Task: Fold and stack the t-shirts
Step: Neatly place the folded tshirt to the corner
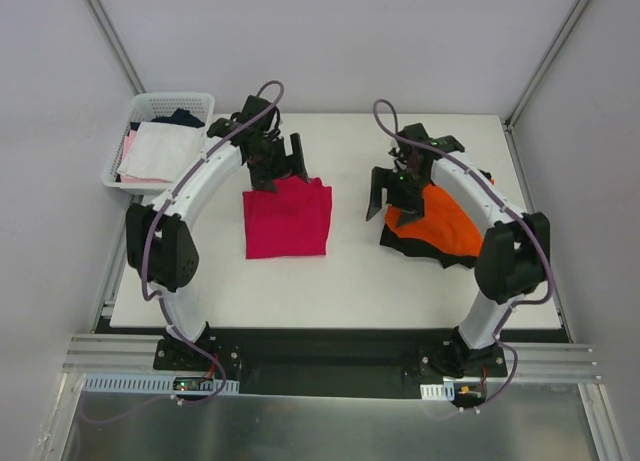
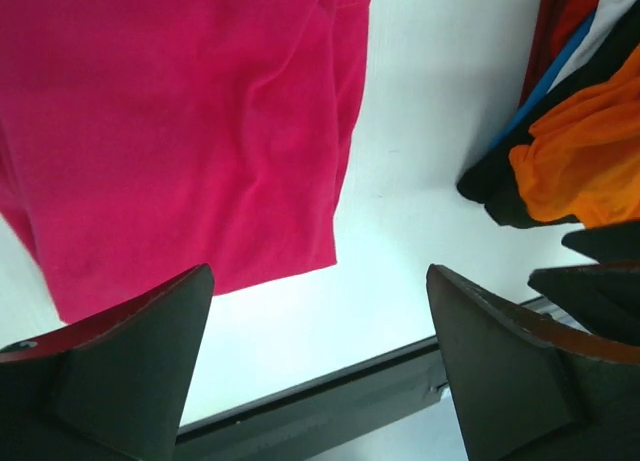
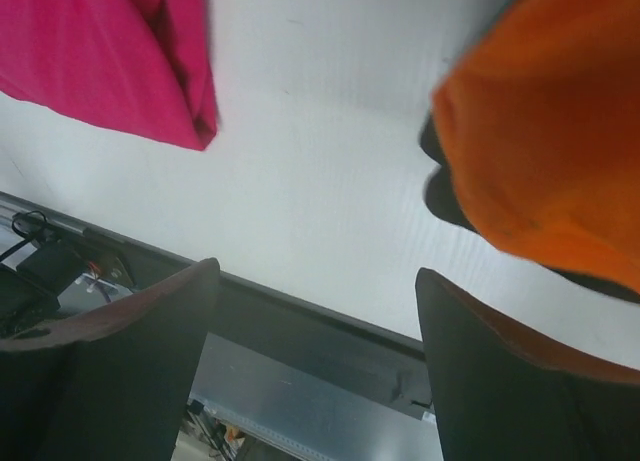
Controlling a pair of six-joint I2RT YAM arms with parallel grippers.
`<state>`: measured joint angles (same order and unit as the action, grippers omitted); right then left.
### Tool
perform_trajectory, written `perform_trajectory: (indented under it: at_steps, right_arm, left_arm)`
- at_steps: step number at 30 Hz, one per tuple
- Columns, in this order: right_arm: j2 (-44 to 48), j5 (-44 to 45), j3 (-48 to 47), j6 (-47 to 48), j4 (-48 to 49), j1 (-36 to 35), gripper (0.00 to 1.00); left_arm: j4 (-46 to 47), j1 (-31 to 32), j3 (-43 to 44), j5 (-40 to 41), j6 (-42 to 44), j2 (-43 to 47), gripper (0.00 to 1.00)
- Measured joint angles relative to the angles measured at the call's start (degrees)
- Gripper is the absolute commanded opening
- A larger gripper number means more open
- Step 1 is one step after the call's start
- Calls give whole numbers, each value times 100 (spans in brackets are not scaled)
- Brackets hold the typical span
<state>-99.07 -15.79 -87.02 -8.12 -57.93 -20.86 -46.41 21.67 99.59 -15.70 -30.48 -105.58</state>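
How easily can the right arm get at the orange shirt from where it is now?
Probably easily. The right pincer is open at the left edge of the orange shirt, with nothing between them. The shirt lies on top of the black shirt, with only the arm itself above it.

White arms [image 1: 205, 171], black joints [image 1: 168, 249] (purple cables [image 1: 148, 266] alongside); left gripper [image 2: 318, 273] and right gripper [image 3: 318, 271] black.

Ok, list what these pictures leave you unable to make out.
Top view: the black t-shirt lies mostly under the orange t-shirt.
Top view: the right arm covers the orange t-shirt's far side.
Top view: the dark item in the basket is too small to identify.
Left wrist view: the red-blue-white cloth is cut off by the frame edge.
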Motion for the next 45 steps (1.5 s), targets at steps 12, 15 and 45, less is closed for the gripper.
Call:
perform_trajectory:
  at_steps: [12, 15, 45]
  right_arm:
    - [-1886, -907, -1373, -63, 546, -737, 85]
    - [-2190, -1054, -1622, -105, 632, -730, 86]
    - [-2793, -1644, -1056, -1598, 2627, -376, 86]
  left_arm:
    - [4, -697, -2284, 195, 48, 638, 88]
    - [72, -1169, -2549, 170, 52, 638, 88]
    - [2562, -2476, -3493, -990, 44, 354, 90]
